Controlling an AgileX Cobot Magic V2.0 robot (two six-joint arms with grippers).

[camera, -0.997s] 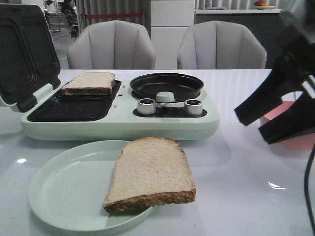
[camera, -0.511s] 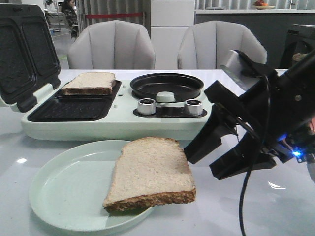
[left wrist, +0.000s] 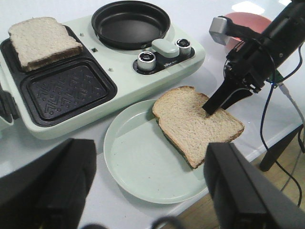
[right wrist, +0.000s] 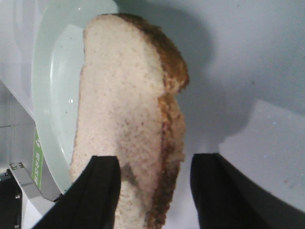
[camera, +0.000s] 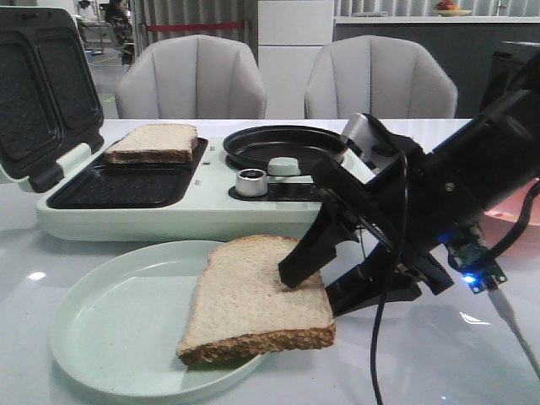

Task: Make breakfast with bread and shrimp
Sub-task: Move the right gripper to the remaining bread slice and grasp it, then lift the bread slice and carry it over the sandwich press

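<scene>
Right tool (camera: 325, 283) has swept in from the table's right edge within a sec and now straddles the right crust of the bread (camera: 257, 291), jaws part open, nothing gripped yet. One finger (left wrist: 217, 101) sits over the slice, the other outside it, so a pinch looks imminent. Slice overhangs the plate (camera: 110, 329) near the front edge; 2nd slice (camera: 153, 142) sits in the maker (camera: 202, 215) behind. Left tool (left wrist: 152, 191) open, empty. No shrimp visible. Open room front-right.

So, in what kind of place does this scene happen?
Probably an office or showroom staged as a breakfast corner, not a home kitchen: a breakfast maker stands on a white table, with two padded grey chairs behind and an open hall beyond.
</scene>
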